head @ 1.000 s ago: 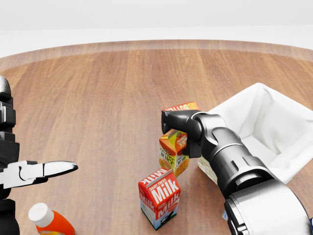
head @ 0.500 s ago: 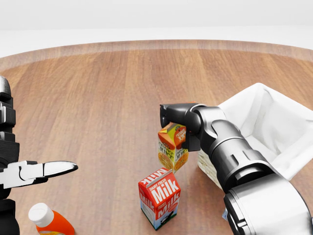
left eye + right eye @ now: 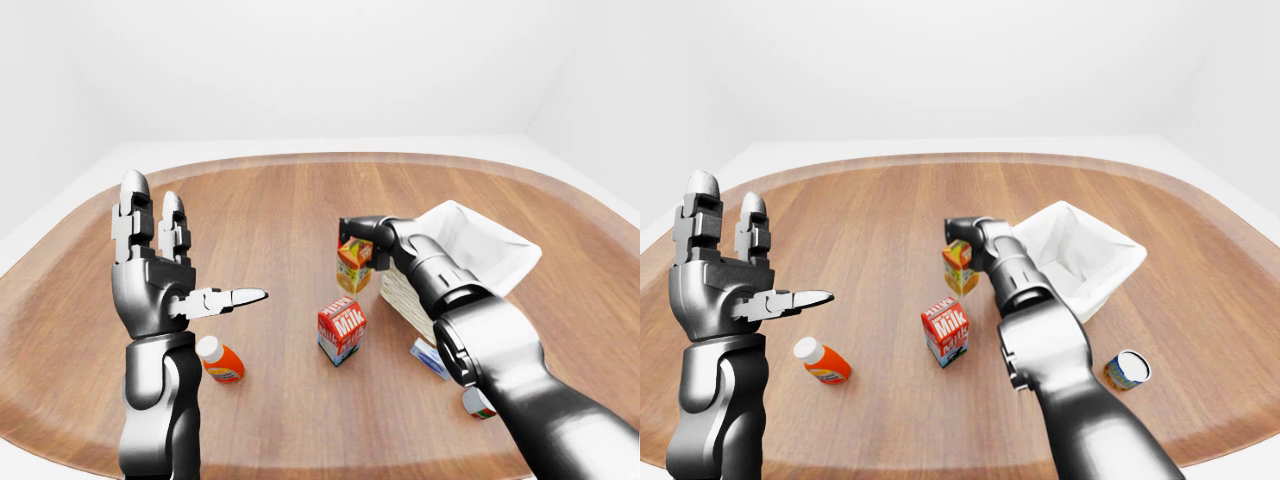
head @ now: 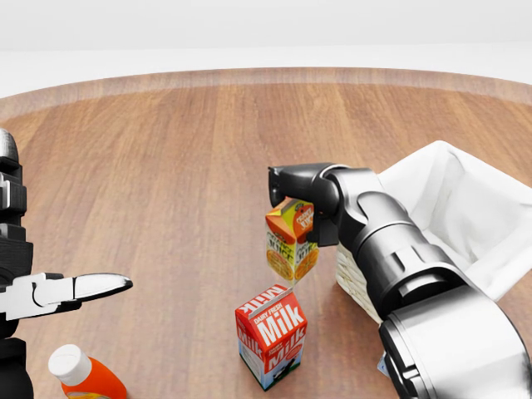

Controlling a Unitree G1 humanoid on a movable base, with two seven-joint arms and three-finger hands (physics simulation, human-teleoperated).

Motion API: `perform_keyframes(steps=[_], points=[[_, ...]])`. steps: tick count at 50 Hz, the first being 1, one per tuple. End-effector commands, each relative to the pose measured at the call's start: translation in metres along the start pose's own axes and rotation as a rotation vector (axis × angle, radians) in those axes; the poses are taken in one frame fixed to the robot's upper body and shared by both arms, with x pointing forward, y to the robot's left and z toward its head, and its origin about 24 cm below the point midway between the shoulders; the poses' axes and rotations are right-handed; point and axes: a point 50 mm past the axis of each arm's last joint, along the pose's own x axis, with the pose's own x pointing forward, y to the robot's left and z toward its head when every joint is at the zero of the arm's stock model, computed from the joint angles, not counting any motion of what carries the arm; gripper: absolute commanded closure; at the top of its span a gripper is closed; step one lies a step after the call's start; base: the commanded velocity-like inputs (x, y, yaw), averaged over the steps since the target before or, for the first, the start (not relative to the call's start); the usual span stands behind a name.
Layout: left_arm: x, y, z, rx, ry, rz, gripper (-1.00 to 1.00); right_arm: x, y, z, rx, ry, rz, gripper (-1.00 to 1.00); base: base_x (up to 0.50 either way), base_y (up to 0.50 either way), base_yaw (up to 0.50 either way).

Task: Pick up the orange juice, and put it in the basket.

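Glossy silver-grey segmented arms, black joint bands; left robot hand (image 3: 160, 285) blocky, three fingers, dark seams.

The orange juice (image 4: 291, 248) is a small carton printed in orange, green and yellow, hanging tilted just left of the basket (image 4: 465, 216) in the head view. The basket is woven and pale, lined with white cloth that folds over its rim, standing open on the wooden table.

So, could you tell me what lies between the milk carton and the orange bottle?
Only bare wooden tabletop between milk carton and orange bottle, seen in the right-eye view.
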Motion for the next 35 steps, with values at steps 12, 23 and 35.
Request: perform_keyframes(steps=[12,23,35], points=[[0.000,0.000,0.000,0.000,0.000,0.000,-1.00,-0.007,-0.024,0.006,-0.024,-0.007,-0.080,1.00,0.00,0.00,0.00],[0.000,0.000,0.000,0.000,0.000,0.000,-1.00,-0.008,-0.028,0.007,-0.023,-0.010,-0.086,1.00,0.00,0.00,0.00],[0.000,0.000,0.000,0.000,0.000,0.000,-1.00,-0.011,-0.037,0.010,-0.026,-0.016,-0.097,1.00,0.00,0.00,0.00]])
